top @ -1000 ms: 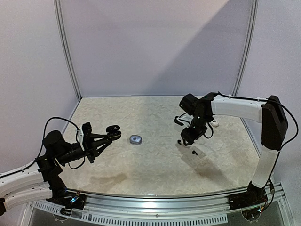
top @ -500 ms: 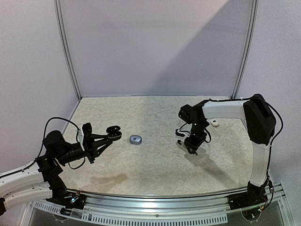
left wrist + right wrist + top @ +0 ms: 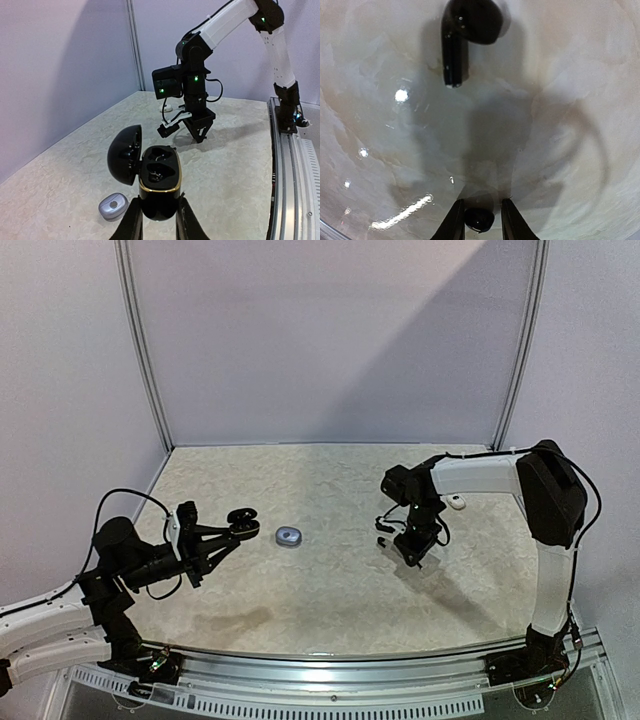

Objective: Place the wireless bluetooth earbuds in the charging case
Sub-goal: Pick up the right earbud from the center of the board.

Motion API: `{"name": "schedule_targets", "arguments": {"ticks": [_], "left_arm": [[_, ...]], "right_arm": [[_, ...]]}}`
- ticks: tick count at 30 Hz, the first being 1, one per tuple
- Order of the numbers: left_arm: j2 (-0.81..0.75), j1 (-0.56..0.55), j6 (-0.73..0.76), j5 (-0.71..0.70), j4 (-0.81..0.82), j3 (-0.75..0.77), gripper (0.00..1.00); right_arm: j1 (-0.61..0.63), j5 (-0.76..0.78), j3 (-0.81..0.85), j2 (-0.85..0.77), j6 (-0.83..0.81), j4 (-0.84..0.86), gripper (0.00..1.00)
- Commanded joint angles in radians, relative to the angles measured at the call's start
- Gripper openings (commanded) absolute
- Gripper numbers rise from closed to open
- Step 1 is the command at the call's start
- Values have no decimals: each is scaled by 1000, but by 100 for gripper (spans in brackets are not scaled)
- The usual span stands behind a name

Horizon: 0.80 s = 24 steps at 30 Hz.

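My left gripper [image 3: 156, 212] is shut on a black charging case [image 3: 160, 175] with a gold rim. It holds the case above the table's left side [image 3: 240, 517], lid open to the left and both sockets empty. My right gripper [image 3: 410, 552] points down at the table on the right. In the right wrist view a black earbud [image 3: 479, 220] lies between its fingers [image 3: 456, 220], which stand narrowly apart, open, with a slim gap on the right side. A second black earbud [image 3: 465, 30] with a stem lies on the table ahead of it.
A small closed bluish-silver case [image 3: 289, 536] rests on the marbled table just right of the held case [image 3: 113, 206]. A small white object [image 3: 457, 503] lies behind the right arm. Grey walls enclose the table, and a metal rail [image 3: 350, 665] runs along the near edge.
My right gripper has come down to the table over a black earbud and its jaws have narrowed around it. The left arm and the case have stayed still.
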Motion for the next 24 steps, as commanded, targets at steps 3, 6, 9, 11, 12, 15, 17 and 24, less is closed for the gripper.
{"name": "schedule_targets", "arguments": {"ticks": [3,6,9,11,12,15,17,24], "left_arm": [[3,14,9,1,-14,-15,0],[3,14,8,1,-14,-15,0],[1,14,7,-2,-11,-15,0],[0,14,3,-9,-8,-13,0],[-2,14,1,-14,-5,-13,0],[0,14,-1,-39,13,-13,0],[1,13,-1,-71,29,-12,0],[-14,11,9,-227,60,0,0]], "right_arm": [[4,0,-9,5,21,-35,20],[3,-4,7,9,26,-53,11],[4,-9,51,-1,41,-71,4],[11,-9,117,-18,59,-85,1],[20,-10,152,-36,67,-88,0],[76,12,280,-81,77,-80,0],[144,27,361,-103,77,-27,0],[313,-26,415,-215,42,515,0]]}}
